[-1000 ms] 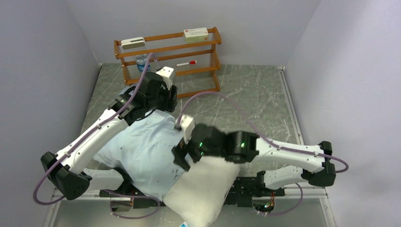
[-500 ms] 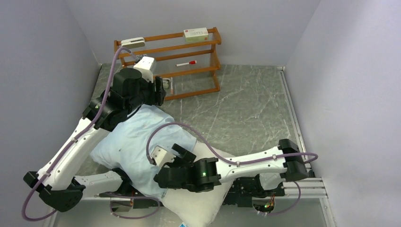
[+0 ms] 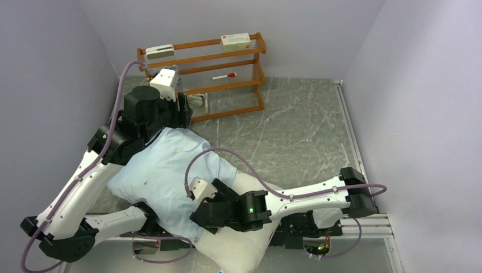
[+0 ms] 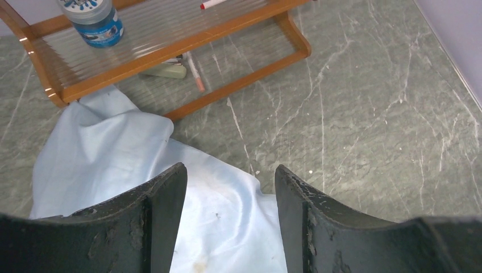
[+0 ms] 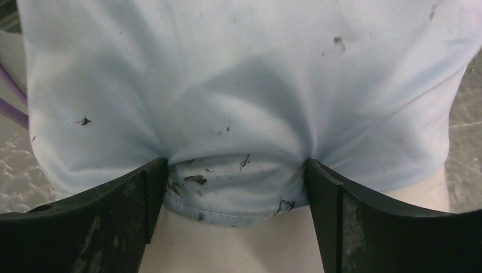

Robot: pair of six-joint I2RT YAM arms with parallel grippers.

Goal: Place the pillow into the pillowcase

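Straddling the pillowcase hem, both end effectors released

Your right end effector (image 5: 236,170) sits low over the near part of the table (image 3: 295,125), fingers spread wide and clamping nothing. The hem of the pillowcase (image 3: 165,170) bulges up between them and its blue cloth touches both inner faces, creased where it meets each finger. Just below that hem you see the bare white pillow (image 3: 241,253).

The pillow lies at the near edge, between the two arm bases. Its far part is covered by the pillowcase and its near end sticks out uncovered. From there the pillowcase runs left and away across the table, and its far corner reaches the foot of the wooden rack (image 3: 258,62).

Your left end effector (image 4: 230,176) hangs above that far corner, fingers apart with nothing between them. In its wrist view the cloth lies slack beneath. A blue-lidded jar (image 4: 94,20) stands on the rack's lower shelf and a red-capped marker (image 3: 223,75) lies on a shelf further right.
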